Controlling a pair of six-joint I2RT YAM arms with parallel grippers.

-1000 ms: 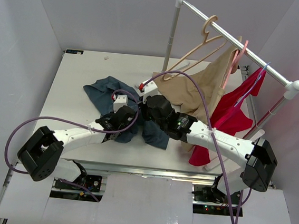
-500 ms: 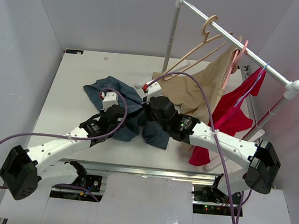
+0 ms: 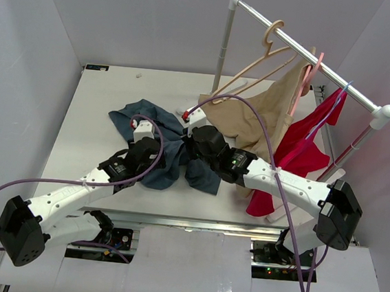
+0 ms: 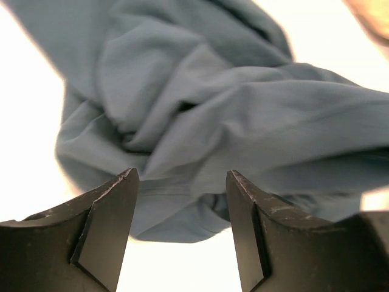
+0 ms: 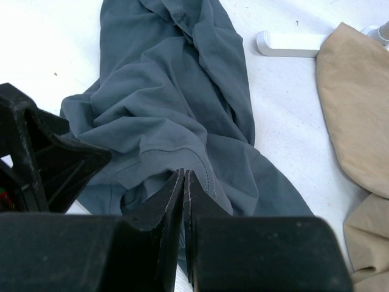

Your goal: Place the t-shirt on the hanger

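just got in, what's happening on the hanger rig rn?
Both arms are working the slate-blue t-shirt, which lies crumpled on the table. The left gripper is open over a fold of it, holding nothing. The right gripper is shut with its tips at the shirt's hem; whether fabric is pinched is unclear. The beige hanger hangs bare on the rail.

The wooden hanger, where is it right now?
Top view: the hanger hangs bare on the rail, upper right, next to the tan garment.
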